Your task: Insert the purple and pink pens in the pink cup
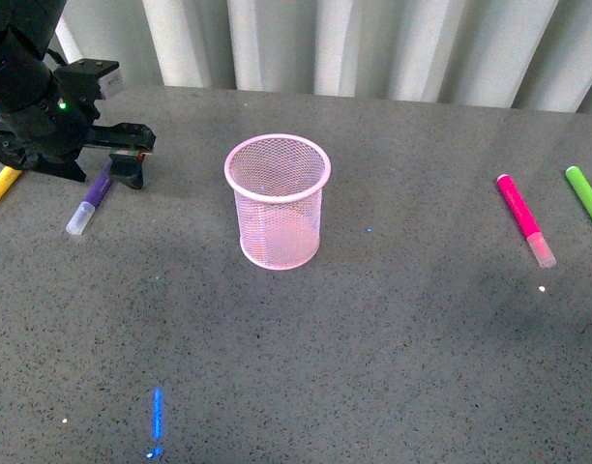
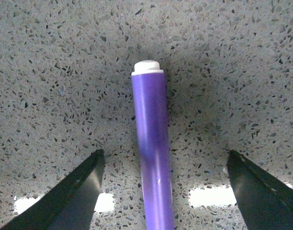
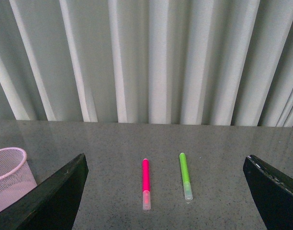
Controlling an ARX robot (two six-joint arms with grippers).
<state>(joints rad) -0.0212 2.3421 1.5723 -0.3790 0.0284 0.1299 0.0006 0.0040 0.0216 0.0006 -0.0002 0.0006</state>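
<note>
pickup of the purple pen [image 1: 91, 203] is in hand: left gripper [image 2: 164, 153] straddles it, fingers wide, nothing held; next, lower, close, carry to pink cup [image 1: 277, 227].

Grey speckled table [image 1: 393, 367], pleated curtain [image 3: 151, 57]

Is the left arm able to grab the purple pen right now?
Probably yes. The left gripper is open over the purple pen, with one finger on each side of it. Nothing else lies between them on the table.
</note>
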